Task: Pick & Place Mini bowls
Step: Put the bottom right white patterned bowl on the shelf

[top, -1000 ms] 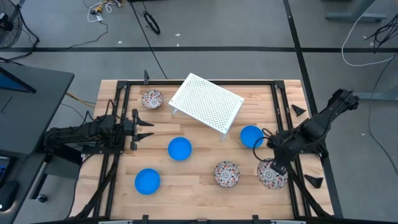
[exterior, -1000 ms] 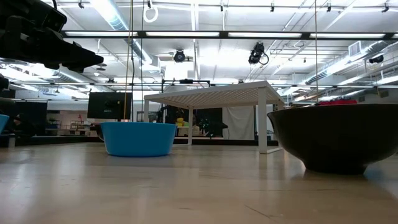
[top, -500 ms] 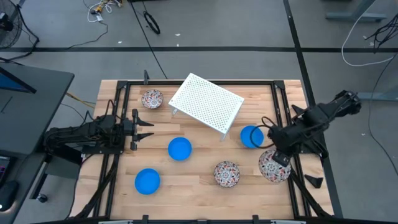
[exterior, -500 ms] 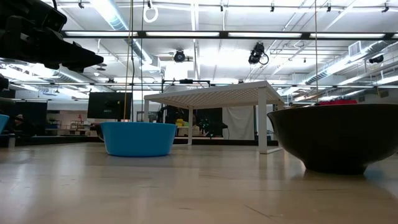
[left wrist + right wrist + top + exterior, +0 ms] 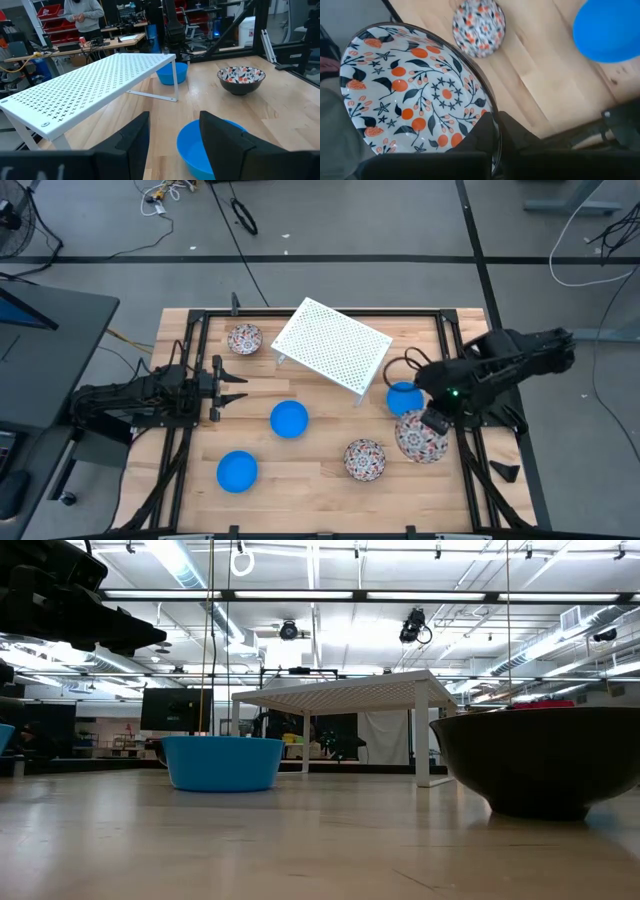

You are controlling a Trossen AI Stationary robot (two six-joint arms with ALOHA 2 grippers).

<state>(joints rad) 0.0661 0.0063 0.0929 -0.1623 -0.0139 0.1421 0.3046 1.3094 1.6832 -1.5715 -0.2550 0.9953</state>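
Note:
My right gripper (image 5: 433, 423) (image 5: 495, 134) is shut on a white bowl with a red-and-dark pattern (image 5: 419, 438) near the table's right side, just near of a blue bowl (image 5: 404, 397). A second patterned bowl (image 5: 364, 459) sits to its left and a third (image 5: 244, 339) at the far left. Two more blue bowls (image 5: 289, 419) (image 5: 237, 471) rest on the wood. My left gripper (image 5: 238, 387) is open and empty at the left, pointing at the nearer-centre blue bowl (image 5: 207, 150). My right gripper pinches the patterned bowl's rim (image 5: 487, 107) on the side toward the table's right edge, one finger inside the bowl and one outside. The fingers slant down from the right. The bowl hangs clear of the table, its opening up.
A white perforated rack (image 5: 332, 345) stands on its legs at the far centre, slanted across the table. Black frame rails (image 5: 457, 360) run along the table's sides. In the low view another patterned bowl (image 5: 540, 760) stands close at the right and a blue bowl (image 5: 222, 762) farther off.
My right gripper has carried the patterned bowl from the near right corner toward the table's left and far side, next to the blue bowl. The arm has swung round and now reaches in from the right. The left arm has kept still.

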